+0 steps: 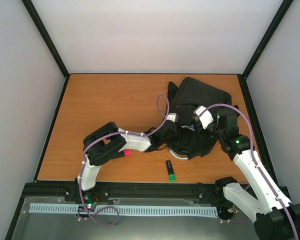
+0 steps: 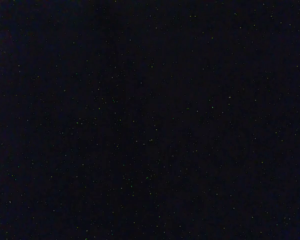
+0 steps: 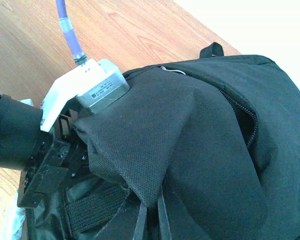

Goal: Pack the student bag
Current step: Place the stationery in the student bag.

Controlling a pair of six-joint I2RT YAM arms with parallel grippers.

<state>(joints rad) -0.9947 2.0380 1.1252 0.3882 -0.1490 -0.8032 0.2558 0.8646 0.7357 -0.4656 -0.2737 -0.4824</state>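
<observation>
**Inspector:** Where is the large black fabric backpack (image 1: 205, 97)?

**Assessor:** It lies at the far right of the orange-brown wooden table top (image 1: 115, 110), with its mouth on the near-left side, facing the arms.

**Inspector:** What is the state of the right gripper (image 3: 151, 214)?

**Assessor:** Clenched on a flap of the backpack's cloth beside the zip, lifting it so the mouth gapes.

**Inspector:** And the left gripper?

**Assessor:** Out of sight inside the mouth. The left arm's wrist (image 3: 35, 145) goes in under the lifted flap, and its own camera shows only darkness. The jaws are closed. I cannot tell whether they hold anything.

**Inspector:** Which step is in hand?

**Assessor:** In my judgement, a delivery into the bag: one arm holds it open while the other reaches in.

**Inspector:** What is outstanding?

**Assessor:** A short pink marker pen (image 1: 125, 154) lies by the left arm's elbow. A black pen with a green end (image 1: 170, 171) lies near the front edge. Both are outside the bag.

**Inspector:** What does the next move call for?

**Assessor:** Likely letting go of any load inside, then drawing the left arm out without snagging the flap. The right grip should hold firm so the mouth does not collapse.
</observation>
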